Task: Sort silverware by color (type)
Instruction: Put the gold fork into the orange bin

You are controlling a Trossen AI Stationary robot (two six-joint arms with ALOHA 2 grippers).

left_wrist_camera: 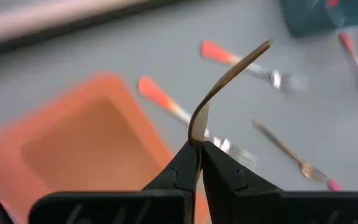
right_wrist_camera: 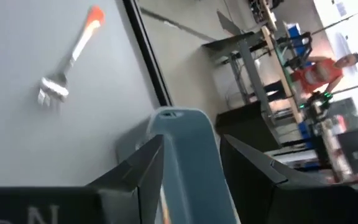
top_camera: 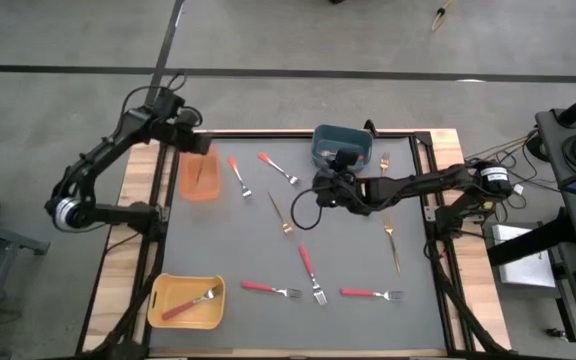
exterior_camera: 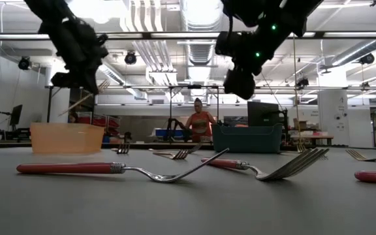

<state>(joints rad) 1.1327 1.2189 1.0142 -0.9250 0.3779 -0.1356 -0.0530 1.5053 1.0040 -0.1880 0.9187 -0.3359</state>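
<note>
The left gripper (left_wrist_camera: 199, 163) has its jaws pressed together on the thin stem of a gold fork (left_wrist_camera: 225, 81), which rises bent from between the fingertips. In the high view this gripper hangs over the far edge of the orange bin (top_camera: 199, 177), so I judge that the fork is about to go in there (whether another gold fork already lies inside, I cannot tell).

The right gripper (right_wrist_camera: 190, 163) holds its jaws spread, in the air by the blue-grey bin (right_wrist_camera: 188, 134); nothing is pinched. In the high view it sits just at the near side of this bin (top_camera: 341, 146).

As for progress, the sorting is only at its beginning. The yellow bin (top_camera: 184, 301) contains one red-handled fork (top_camera: 190, 300). On the grey mat (top_camera: 218, 240) many pieces remain loose: two orange-handled forks (top_camera: 240, 176) near the orange bin, a gold fork (top_camera: 280, 212) in the middle, two more thin gold ones (top_camera: 391, 236) along the right side, and three red-handled forks (top_camera: 309, 270) in the near part. The content of the blue-grey bin is hidden by the arm.
</note>
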